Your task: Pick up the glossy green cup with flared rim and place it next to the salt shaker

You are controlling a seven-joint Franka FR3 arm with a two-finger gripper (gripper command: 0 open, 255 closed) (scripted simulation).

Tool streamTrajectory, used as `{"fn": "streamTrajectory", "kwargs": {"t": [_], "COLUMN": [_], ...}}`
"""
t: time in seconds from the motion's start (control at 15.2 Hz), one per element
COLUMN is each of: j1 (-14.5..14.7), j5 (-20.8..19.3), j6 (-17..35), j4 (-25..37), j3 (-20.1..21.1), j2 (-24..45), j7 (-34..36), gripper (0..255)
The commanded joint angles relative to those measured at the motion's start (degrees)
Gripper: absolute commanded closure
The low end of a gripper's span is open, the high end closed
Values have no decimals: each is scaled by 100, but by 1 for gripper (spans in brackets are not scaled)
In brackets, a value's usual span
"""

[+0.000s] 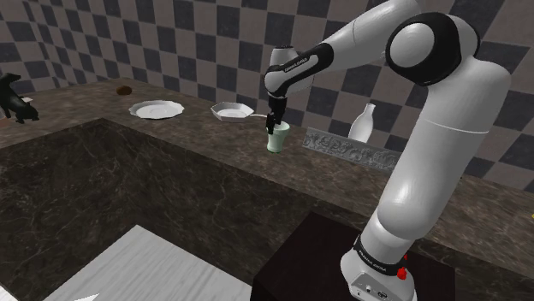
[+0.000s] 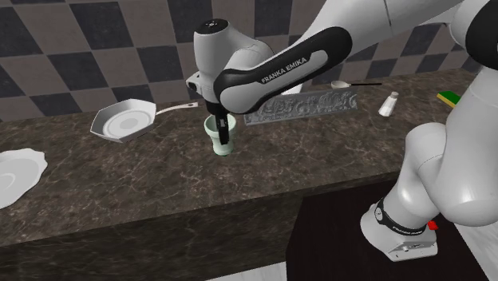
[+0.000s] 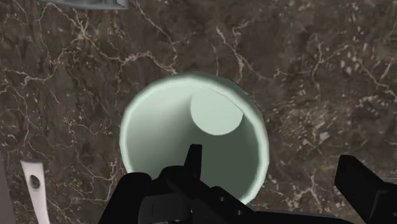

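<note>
Step in hand: the grasp. The pale green glossy cup with flared rim [image 2: 221, 137] stands upright on the dark marbled counter [image 2: 120, 184], between the white frying pan [image 2: 124, 121] and the grey carved slab [image 2: 299, 105]. The all-black two-finger gripper [image 3: 270, 160] is released: one finger sits inside the cup, the other outside, straddling the wall without clasping it. Next, you should close on that wall, lift straight up, then carry towards the small white salt shaker [image 2: 389, 104], well apart at the second exterior view's far right

Dim, even light in all views; the counter [image 2: 120, 180] reads dark, the white arm [image 1: 445, 162] carries soft highlights, edges sharp.
</note>
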Motion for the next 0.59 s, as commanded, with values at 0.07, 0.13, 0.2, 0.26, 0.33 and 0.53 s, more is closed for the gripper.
{"fn": "streamTrajectory", "kwargs": {"t": [0.07,0.13,0.2,0.26,0.33,0.53], "j1": [-26,-32,-42,-43,-43,-43], "j5": [23,29,40,40,40,40], "j6": [198,269,380,381,380,380], "j4": [-46,-72,-111,-112,-112,-111], "j3": [-17,-20,-24,-24,-24,-24], "j2": [145,190,263,261,262,263], "j7": [-37,-42,-50,-50,-50,-50], "gripper": [0,0,0,0,0,0]}}
